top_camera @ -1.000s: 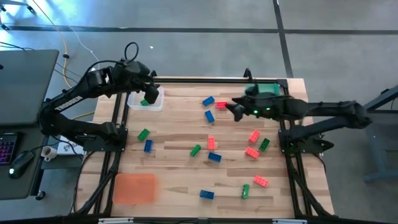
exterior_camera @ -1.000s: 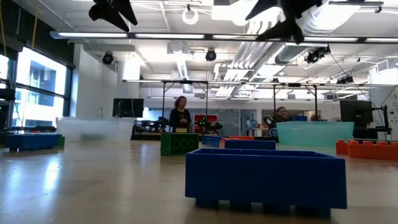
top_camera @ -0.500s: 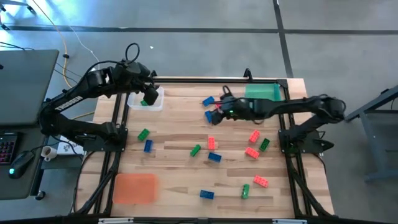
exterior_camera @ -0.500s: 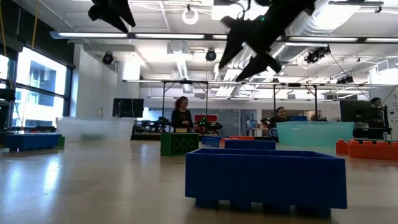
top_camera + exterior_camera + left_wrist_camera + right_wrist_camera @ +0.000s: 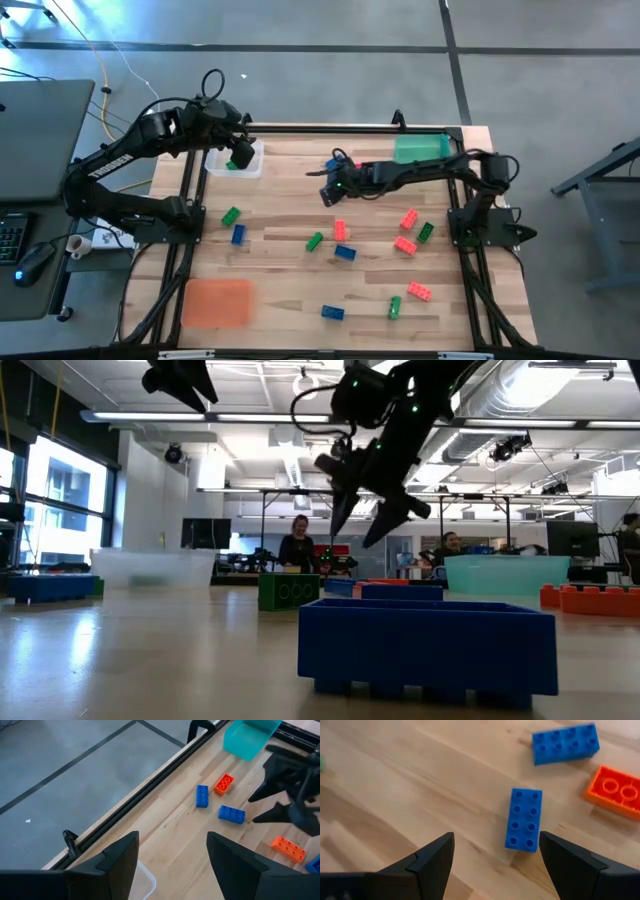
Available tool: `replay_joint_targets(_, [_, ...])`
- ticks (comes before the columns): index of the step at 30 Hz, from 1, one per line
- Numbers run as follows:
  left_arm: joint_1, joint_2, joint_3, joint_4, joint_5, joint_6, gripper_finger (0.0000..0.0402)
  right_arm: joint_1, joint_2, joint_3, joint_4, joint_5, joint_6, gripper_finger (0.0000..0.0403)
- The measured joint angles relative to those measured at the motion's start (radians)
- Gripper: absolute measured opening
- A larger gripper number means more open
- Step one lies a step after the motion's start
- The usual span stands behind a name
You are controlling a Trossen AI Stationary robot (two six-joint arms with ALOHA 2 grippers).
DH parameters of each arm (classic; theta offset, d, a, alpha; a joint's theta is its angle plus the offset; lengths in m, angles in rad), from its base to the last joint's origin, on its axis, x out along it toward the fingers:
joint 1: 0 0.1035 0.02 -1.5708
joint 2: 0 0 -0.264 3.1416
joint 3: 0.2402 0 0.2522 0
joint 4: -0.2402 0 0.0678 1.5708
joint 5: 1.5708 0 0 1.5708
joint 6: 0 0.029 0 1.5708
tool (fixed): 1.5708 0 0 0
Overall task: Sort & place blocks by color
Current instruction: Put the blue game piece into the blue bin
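Right wrist view: right gripper (image 5: 492,857) wide open, empty, hovering just short of blue block (image 5: 523,819) lying flat on table (image 5: 395,785) — you're lined up. Rigid, light, slick plastic; pinch long sides, mid-length. Beyond: 2nd blue block (image 5: 564,743), red block (image 5: 615,787). Left gripper (image 5: 172,862) parted, empty, over clear tray (image 5: 240,160).

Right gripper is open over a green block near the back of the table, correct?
Not quite: the block ahead of the open right gripper is blue, not green. The right wrist view shows it lying flat on the table, untouched.
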Motion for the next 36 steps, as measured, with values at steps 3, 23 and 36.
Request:
replay_joint_targets(3, [0.0, 0.0, 0.0, 0.0, 0.0, -0.001, 0.0223, -0.004, 0.035, 0.011, 0.001, -0.001, 0.0, 0.0279])
replay_joint_targets(23, [0.0, 0.0, 0.0, 0.001, 0.0, -0.003, 0.0223, -0.016, 0.192, 0.013, 0.026, 0.003, -0.018, 0.0268])
replay_joint_targets(36, [-0.001, 0.0, 0.0, 0.0, 0.001, -0.01, 0.0223, -0.025, 0.168, 0.013, -0.035, -0.028, -0.061, 0.0112])
